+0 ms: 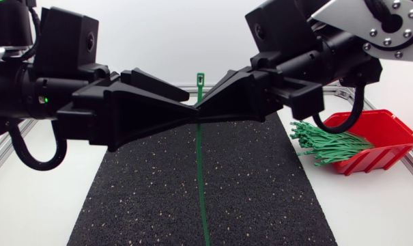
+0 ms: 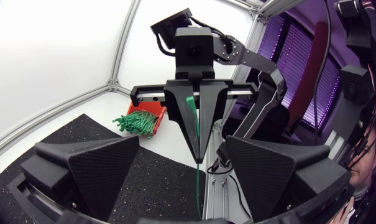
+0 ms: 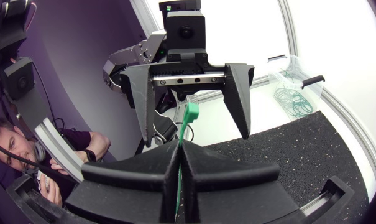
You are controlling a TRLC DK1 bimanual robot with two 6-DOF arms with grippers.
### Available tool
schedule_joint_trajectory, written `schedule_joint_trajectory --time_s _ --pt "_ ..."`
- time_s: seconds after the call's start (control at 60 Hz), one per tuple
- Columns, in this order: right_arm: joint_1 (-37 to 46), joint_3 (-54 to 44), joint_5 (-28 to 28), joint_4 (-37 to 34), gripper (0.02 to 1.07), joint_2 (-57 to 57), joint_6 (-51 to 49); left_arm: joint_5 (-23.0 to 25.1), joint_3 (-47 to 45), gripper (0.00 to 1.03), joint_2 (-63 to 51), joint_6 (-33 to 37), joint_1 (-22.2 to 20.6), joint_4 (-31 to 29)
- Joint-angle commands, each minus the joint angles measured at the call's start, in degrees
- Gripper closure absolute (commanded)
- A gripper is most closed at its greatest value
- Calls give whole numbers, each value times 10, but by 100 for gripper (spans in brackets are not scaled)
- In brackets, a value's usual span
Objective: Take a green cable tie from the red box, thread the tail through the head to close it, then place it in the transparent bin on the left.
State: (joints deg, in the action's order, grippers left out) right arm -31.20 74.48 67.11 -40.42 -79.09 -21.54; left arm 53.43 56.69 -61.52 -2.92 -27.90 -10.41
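Black mat [image 1: 261, 191], red box [image 1: 387, 133] at 3 o'clock; right gripper [image 1: 205, 108] pinches 1 cable tie [image 1: 201, 171] upright, head at 12 o'clock; left gripper [image 3: 199, 135] spread wide. Tie unthreaded, bin [image 3: 293, 90] drop pending.

Holds one green cable tie [image 1: 201, 171] upright, head on top, tail straight, unthreaded. Has a bundle of ties [image 1: 329, 145] in the red box [image 1: 390, 133], closed loops [image 3: 292, 99] in the transparent bin [image 3: 291, 61].

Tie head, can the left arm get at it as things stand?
Probably yes. The right tool is shut on the tie below its head, which sticks up free, and the left tool is open facing it with nothing between.
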Motion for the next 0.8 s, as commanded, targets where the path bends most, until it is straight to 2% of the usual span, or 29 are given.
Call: schedule_joint_trajectory --time_s 0.0,0.067,0.233,0.6,0.75,0.783 --pt "-6 -13 -6 10 101 -19 17 0 -1 8 -11 7 4 14" --pt "-6 -19 -7 17 101 -19 17 1 3 11 -14 5 5 16" --pt "-2 -28 -8 22 101 -8 17 7 4 12 -11 2 0 16" --pt "3 -39 -8 32 101 -2 17 16 5 43 -19 -2 -6 22" --pt "0 -41 -13 34 101 3 17 16 1 44 -19 -8 -2 33" --pt "0 -42 -14 34 101 3 17 16 1 48 -19 -9 -1 33"
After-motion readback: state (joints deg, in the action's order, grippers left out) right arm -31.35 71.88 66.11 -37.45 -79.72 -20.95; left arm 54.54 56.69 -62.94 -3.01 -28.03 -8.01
